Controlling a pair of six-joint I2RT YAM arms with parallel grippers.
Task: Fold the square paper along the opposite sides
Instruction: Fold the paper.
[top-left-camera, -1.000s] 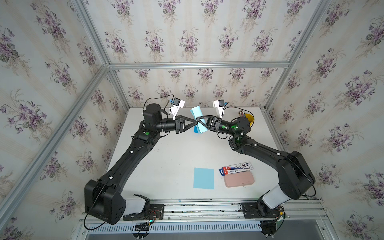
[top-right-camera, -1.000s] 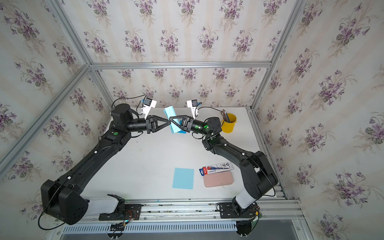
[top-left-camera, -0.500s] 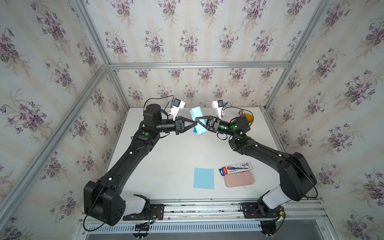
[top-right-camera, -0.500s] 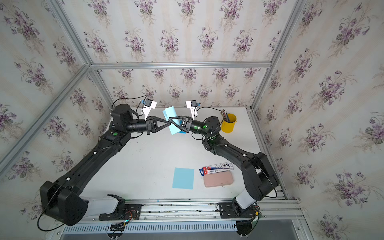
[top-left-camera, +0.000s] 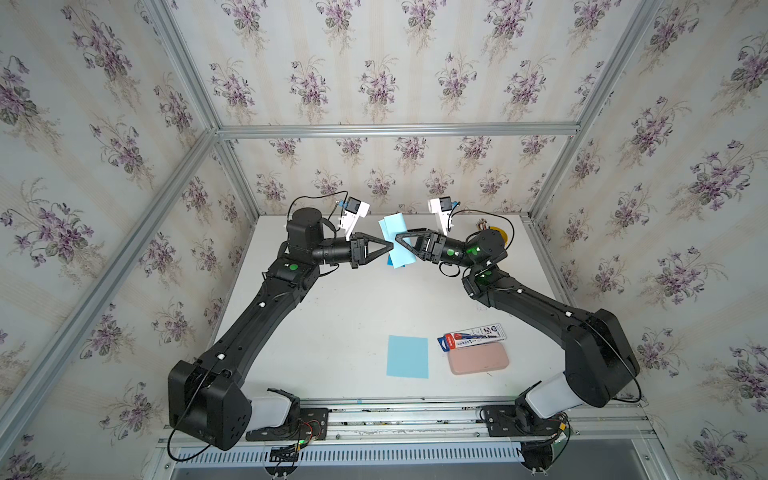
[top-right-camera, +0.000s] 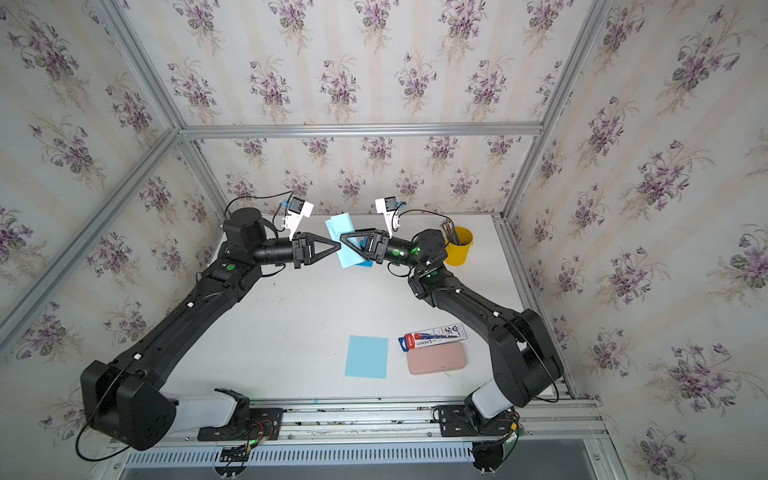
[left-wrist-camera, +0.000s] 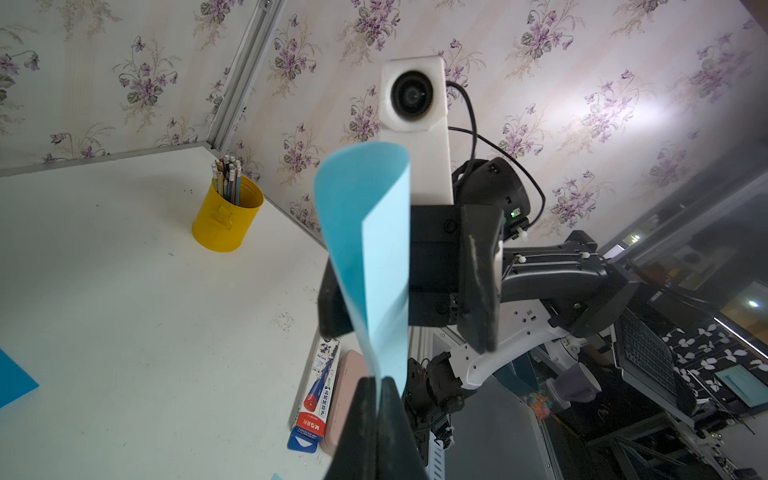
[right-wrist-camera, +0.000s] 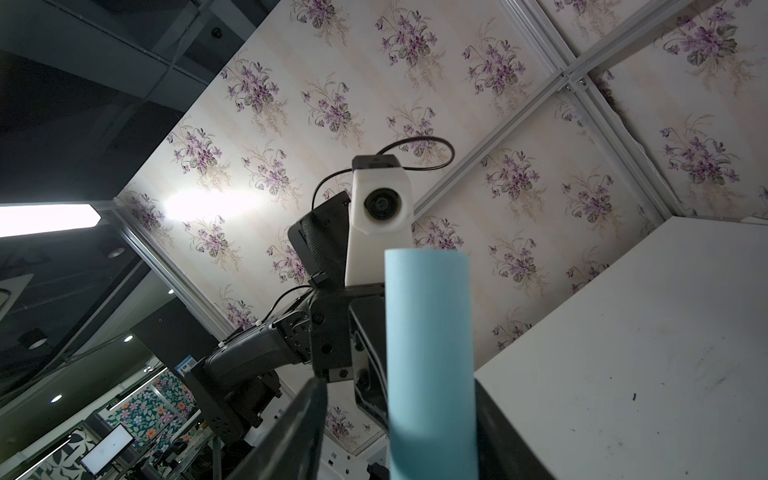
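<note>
We hold the blue paper (left-wrist-camera: 374, 232) in the air near the yellow pot (top-right-camera: 457, 249), bent over into a loop. Our left claw (left-wrist-camera: 378, 395) is pinched shut where the two layers come together, which keeps the edges matched. Our right claw (top-left-camera: 399, 238) has its jaws apart around the sheet and grips nothing, probably freeing it to press the crease. A spare blue sheet (top-left-camera: 407, 356) lies flat on the counter (top-left-camera: 332, 324), well apart from the pot.
</note>
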